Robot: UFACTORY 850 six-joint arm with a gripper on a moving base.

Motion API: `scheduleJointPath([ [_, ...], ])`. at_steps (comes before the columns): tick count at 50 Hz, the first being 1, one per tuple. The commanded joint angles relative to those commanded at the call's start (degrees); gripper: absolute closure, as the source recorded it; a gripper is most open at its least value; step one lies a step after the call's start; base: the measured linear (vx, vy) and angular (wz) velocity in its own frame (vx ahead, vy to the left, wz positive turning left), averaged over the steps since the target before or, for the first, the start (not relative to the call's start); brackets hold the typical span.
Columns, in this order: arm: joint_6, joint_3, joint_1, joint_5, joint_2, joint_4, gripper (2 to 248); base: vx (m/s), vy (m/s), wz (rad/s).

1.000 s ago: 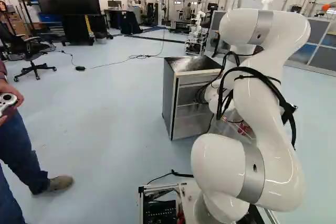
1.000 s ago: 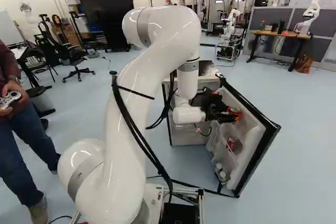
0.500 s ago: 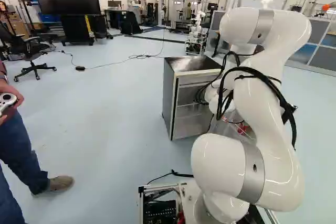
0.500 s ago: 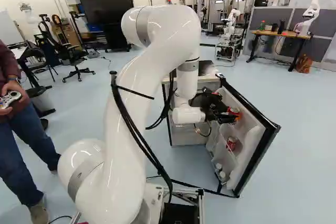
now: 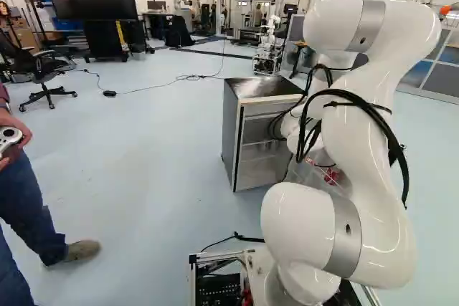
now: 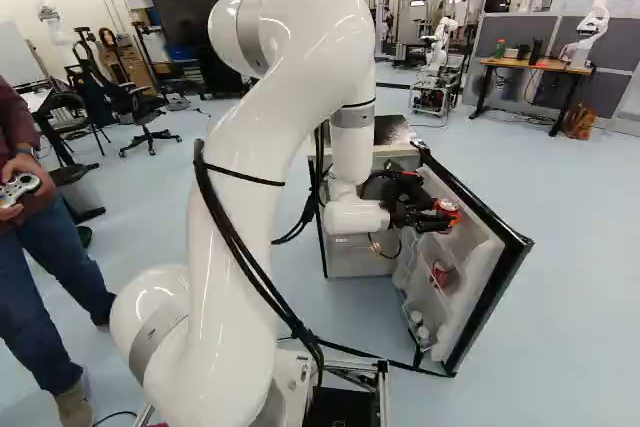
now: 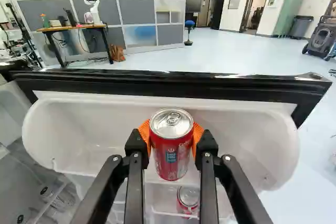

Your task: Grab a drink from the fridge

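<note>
In the left base view, we see our white arm standing right of the middle, partly in front of the fridge. A bit of red shows beside the arm, within the open door.

In the right base view, our gripper reaches to the upper part of the open fridge door, with a red can at its tips. A second can sits on a lower door shelf.

In the wrist view, we have the upper can grasped upright between both orange pads, at the upper door bin; we cannot tell whether its base touches the bin.
</note>
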Motion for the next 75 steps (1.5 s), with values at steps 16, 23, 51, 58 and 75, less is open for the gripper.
scheduleJointPath([
  [16, 0.0, 3.2, -0.2, 0.0, 2.3, 0.0, 154, 0.000, 0.000, 0.000],
  [23, 0.0, 4.9, -0.3, 0.0, 3.4, 0.0, 154, 0.000, 0.000, 0.000],
  [51, 0.0, 14.0, 0.5, 0.0, 12.0, 0.0, 154, 0.000, 0.000, 0.000],
  [58, 0.0, 16.8, 1.4, 0.0, 15.1, 0.0, 154, 0.000, 0.000, 0.000],
  [75, 0.0, 22.4, 4.6, 0.0, 22.2, 0.0, 154, 0.000, 0.000, 0.000],
])
